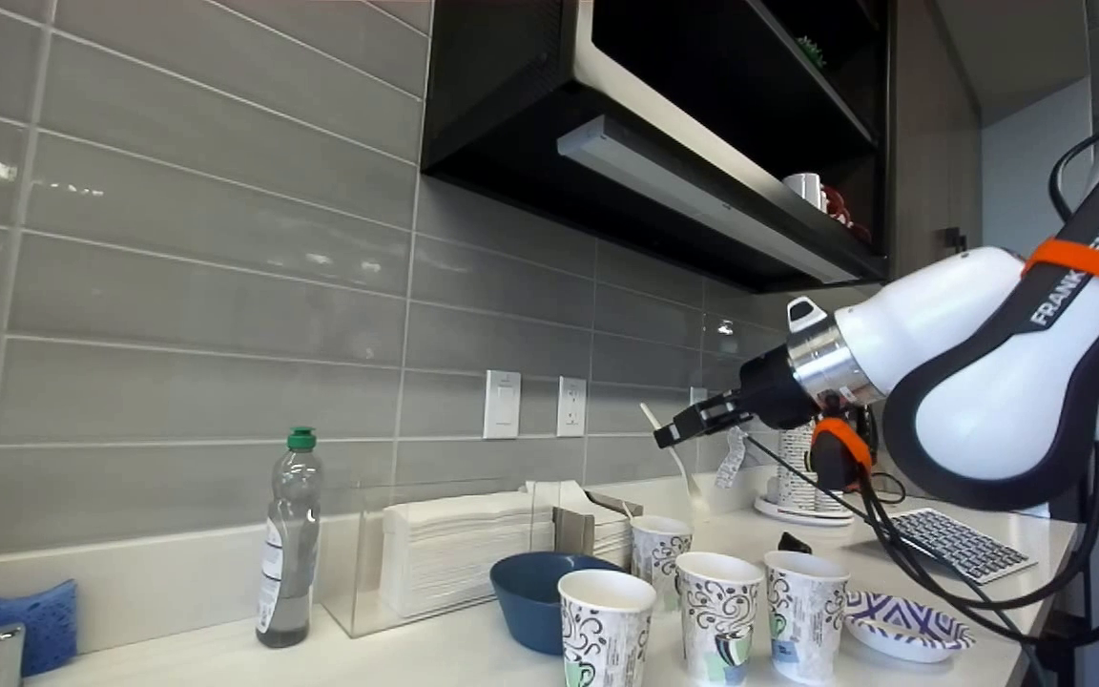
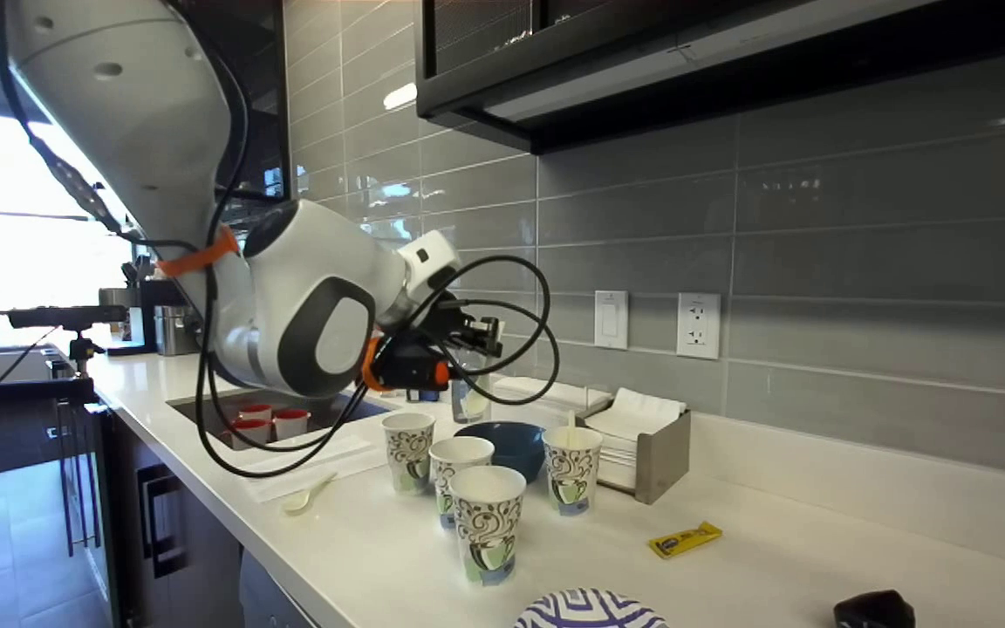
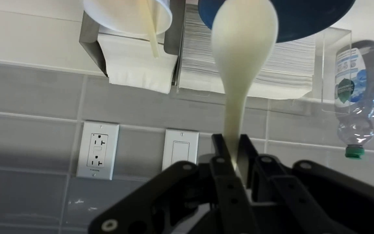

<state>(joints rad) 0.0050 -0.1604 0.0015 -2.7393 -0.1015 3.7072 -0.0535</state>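
Above the counter, pale spoon: hung tilted, bowl-end down, below my gripper; from the wrist it showed in front of the blue bowl, height over it not clear to me
Jaws: narrow, pinched on the pale spoon's handle, its tail end poking up past them in an exterior view
Handling, my guess: very light, thin, probably plastic; some flex at the neck, smooth enough to swivel in the grip, unlikely to shatter
Where to hold: handle, flat faces to the jaws; nearer the neck I reckoned on less wobble
Paper cups: four, patterned, one with a pale stick leaning in it, kind unclear
Spoons: two I could make out, mine plus a second spoon lying near the counter's edge
Bowls: one blue, plus one purple-patterned dish
Napkins: two stacks, one in a clear box, one in a metal holder
Bottle: one, green cap
Sink: three red cups visible
Yellow packet: one
Switch, outlet: one each in the wrist view
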